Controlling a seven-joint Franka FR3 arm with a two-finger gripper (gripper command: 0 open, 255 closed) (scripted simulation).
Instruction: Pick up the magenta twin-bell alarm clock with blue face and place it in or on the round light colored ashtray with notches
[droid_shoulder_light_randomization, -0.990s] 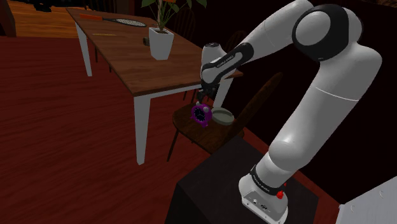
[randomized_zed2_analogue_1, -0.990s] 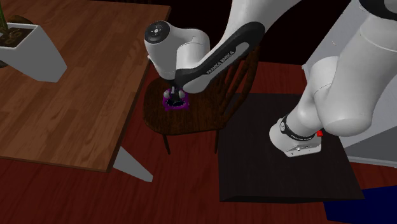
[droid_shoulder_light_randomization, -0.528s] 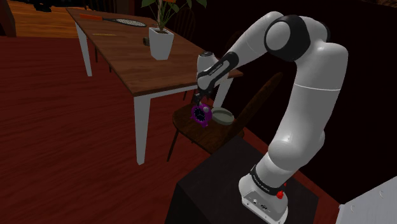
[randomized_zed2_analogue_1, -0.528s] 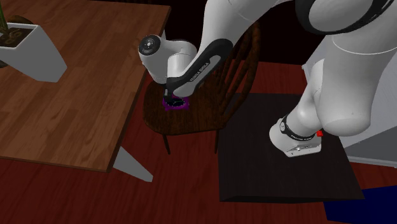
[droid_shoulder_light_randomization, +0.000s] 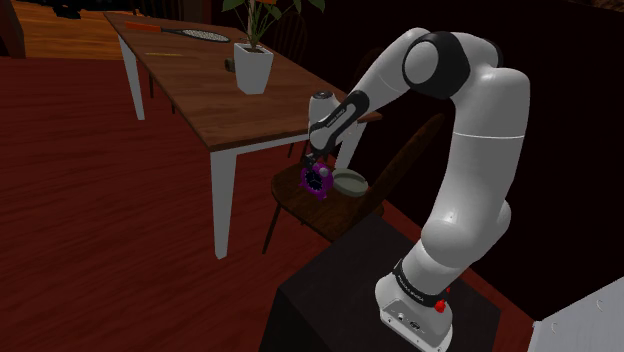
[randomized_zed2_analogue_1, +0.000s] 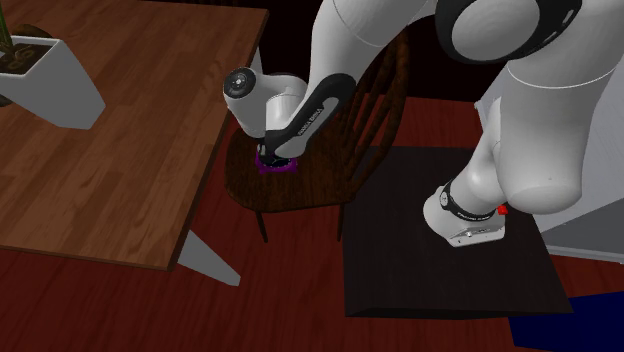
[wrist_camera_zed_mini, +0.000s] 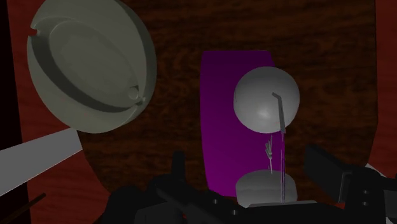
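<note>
The magenta twin-bell alarm clock (droid_shoulder_light_randomization: 315, 181) stands on a dark wooden chair seat (droid_shoulder_light_randomization: 300, 205), with the round pale ashtray (droid_shoulder_light_randomization: 350, 183) close beside it on the same seat. My gripper (droid_shoulder_light_randomization: 319, 164) hangs directly over the clock and hides most of it in the second exterior view, where a magenta edge of the clock (randomized_zed2_analogue_1: 266, 167) shows under the gripper (randomized_zed2_analogue_1: 276, 156). In the wrist view the gripper (wrist_camera_zed_mini: 251, 175) is open, its fingers (wrist_camera_zed_mini: 326, 167) astride the clock (wrist_camera_zed_mini: 224, 121) and its grey bells (wrist_camera_zed_mini: 266, 99) without touching them. The notched ashtray (wrist_camera_zed_mini: 92, 63) lies off to one side.
A wooden table (droid_shoulder_light_randomization: 215, 100) with white legs (droid_shoulder_light_randomization: 222, 205) stands close to the chair, bearing a white planter (droid_shoulder_light_randomization: 253, 67). The chair's spindle back (randomized_zed2_analogue_1: 375, 110) rises behind the seat. My black stand (droid_shoulder_light_randomization: 345, 290) sits on a dark red floor (droid_shoulder_light_randomization: 110, 220).
The hand has sunk a little lower over the clock, and the elbow and upper arm have swung forward toward the table. The clock and ashtray have not moved.
</note>
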